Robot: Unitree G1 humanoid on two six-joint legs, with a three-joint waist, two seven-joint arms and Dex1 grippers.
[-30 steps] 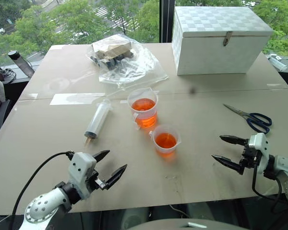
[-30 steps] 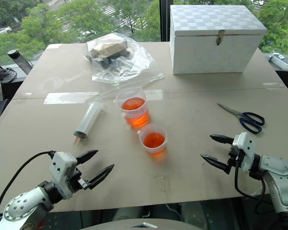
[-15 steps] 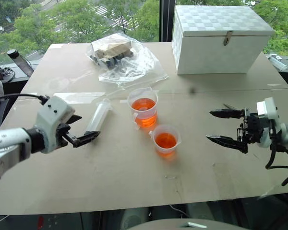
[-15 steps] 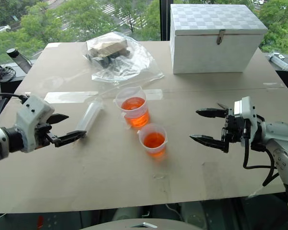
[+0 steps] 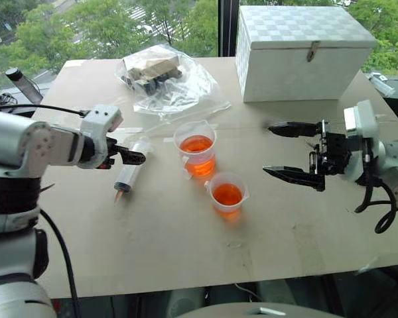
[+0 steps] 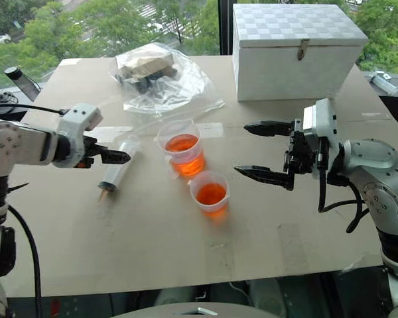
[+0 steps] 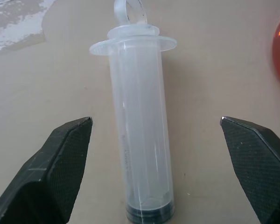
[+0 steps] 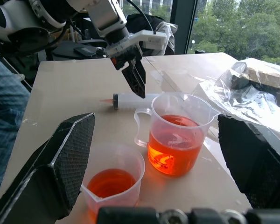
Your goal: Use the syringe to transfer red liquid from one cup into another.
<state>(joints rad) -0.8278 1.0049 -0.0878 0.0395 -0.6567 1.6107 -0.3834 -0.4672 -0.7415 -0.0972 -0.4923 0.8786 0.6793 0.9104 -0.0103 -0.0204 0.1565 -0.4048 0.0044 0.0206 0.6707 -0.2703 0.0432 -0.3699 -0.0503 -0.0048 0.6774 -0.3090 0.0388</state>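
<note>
Left end effector (image 5: 134,156), spread wide and empty, is poised just over the syringe (image 5: 130,171); syringe lies flat on the desk (image 5: 172,238), tip near, plunger far. Right end effector (image 5: 285,150), spread too, is well apart.

Left arm reaching in from table's left edge, forearm running roughly level across table. Left tool (image 5: 134,157) pointing forward and down, fingers (image 7: 60,158) spread wide, holding nothing. Right arm coming in from table's right edge, elbow bent, wrist raised above table. Right tool (image 5: 286,151) pointing level toward table's left side, fingers (image 5: 288,128) standing wide apart side by side, holding nothing.
</note>
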